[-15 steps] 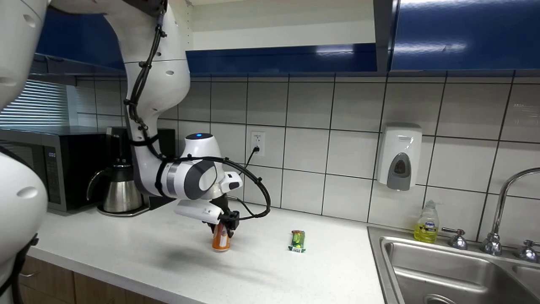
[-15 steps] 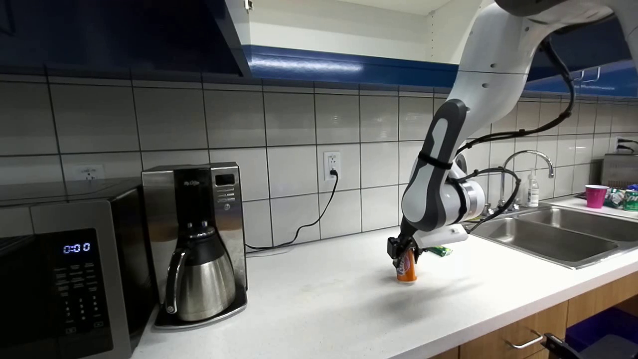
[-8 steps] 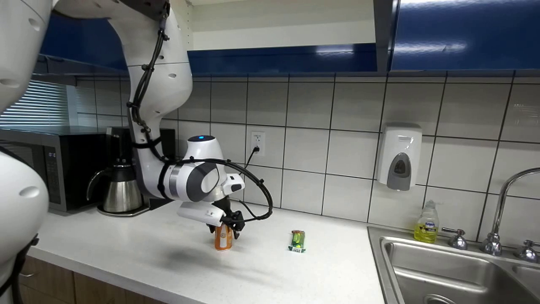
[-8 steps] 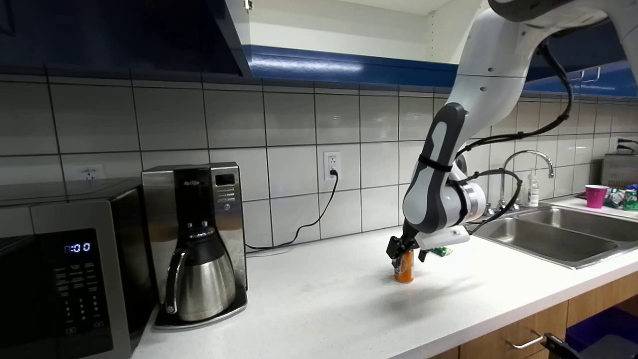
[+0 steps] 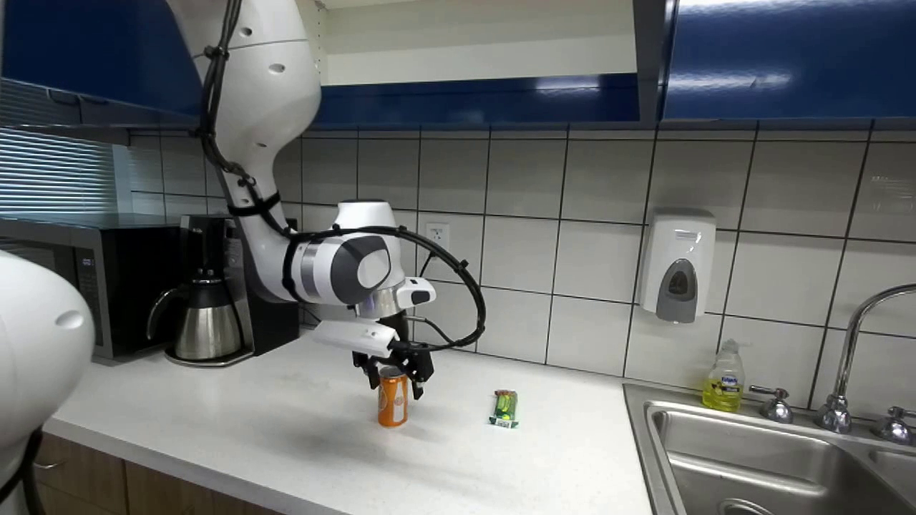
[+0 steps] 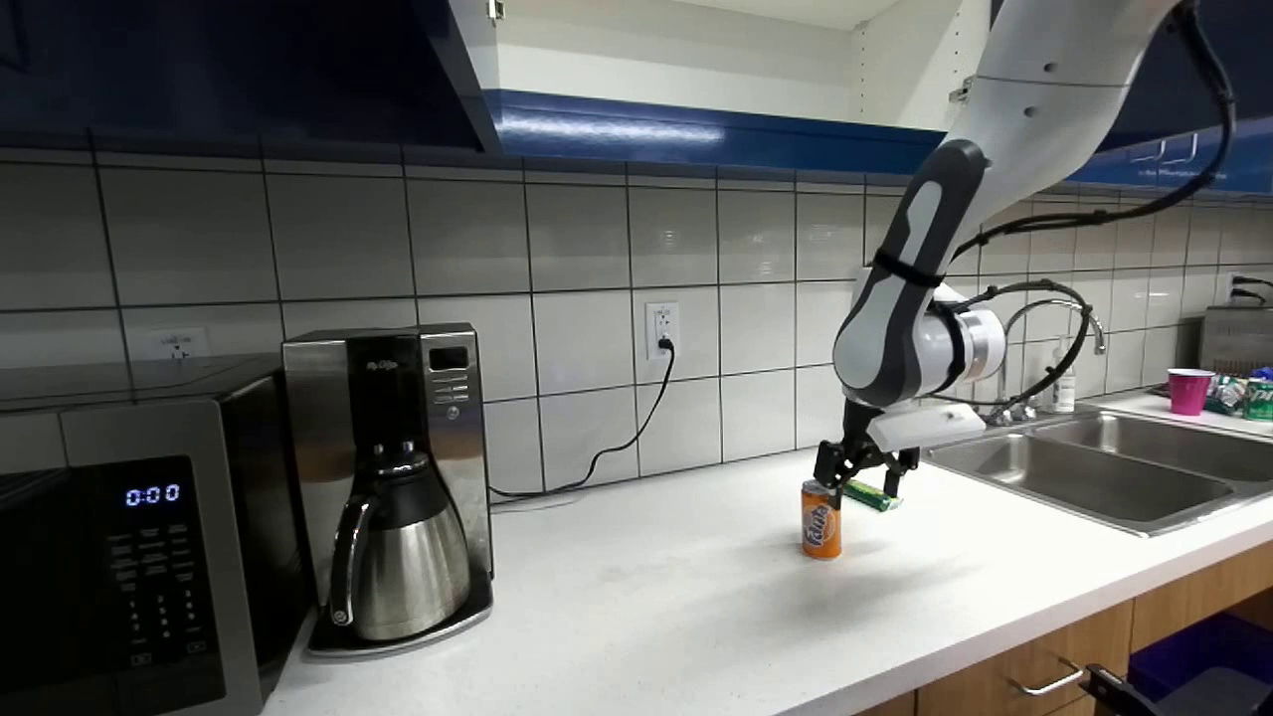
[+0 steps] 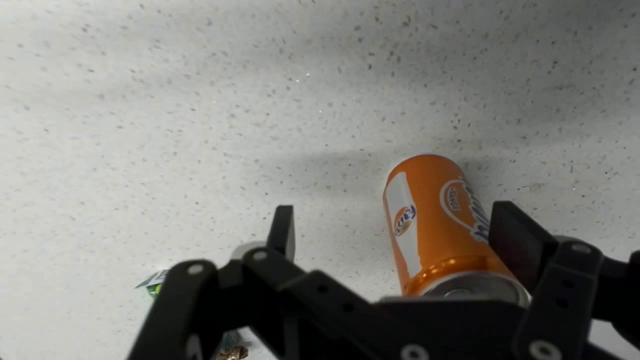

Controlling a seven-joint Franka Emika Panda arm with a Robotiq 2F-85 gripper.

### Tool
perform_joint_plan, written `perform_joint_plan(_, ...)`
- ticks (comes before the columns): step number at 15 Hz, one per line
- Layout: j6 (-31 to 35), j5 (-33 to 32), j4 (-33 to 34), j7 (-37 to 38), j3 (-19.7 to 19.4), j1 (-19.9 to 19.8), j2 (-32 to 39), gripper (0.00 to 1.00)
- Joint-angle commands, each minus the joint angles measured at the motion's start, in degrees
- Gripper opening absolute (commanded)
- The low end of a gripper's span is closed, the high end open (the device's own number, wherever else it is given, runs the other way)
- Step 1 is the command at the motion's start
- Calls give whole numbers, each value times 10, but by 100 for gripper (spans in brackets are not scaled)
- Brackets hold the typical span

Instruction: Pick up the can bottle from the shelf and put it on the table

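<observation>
Orange can [image 6: 820,527] upright on ctr [image 6: 646,607], gripper [image 6: 863,491] w/ jaws wide, green pkt [image 5: 504,406] near (sink [image 5: 642,429] farther)

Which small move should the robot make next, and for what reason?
Probably lift the pincer gently straight up. It is open and the can stands upright on the counter; one finger overlaps the can in the wrist view, so moving sideways might tip it.

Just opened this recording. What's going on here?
A robot arm has its gripper open at the top of an orange soda can without holding it; whether they touch is unclear. The can stands upright on the white counter, below the open shelf, so the placing looks done. A small green packet lies nearby on the same counter.
</observation>
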Motion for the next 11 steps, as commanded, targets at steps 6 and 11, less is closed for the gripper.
perform_joint_plan(6,-251,-34,-13,-3,67,-52,-174,100)
perform_joint_plan(11,-279,-28,-5,3,88,-56,-176,100)
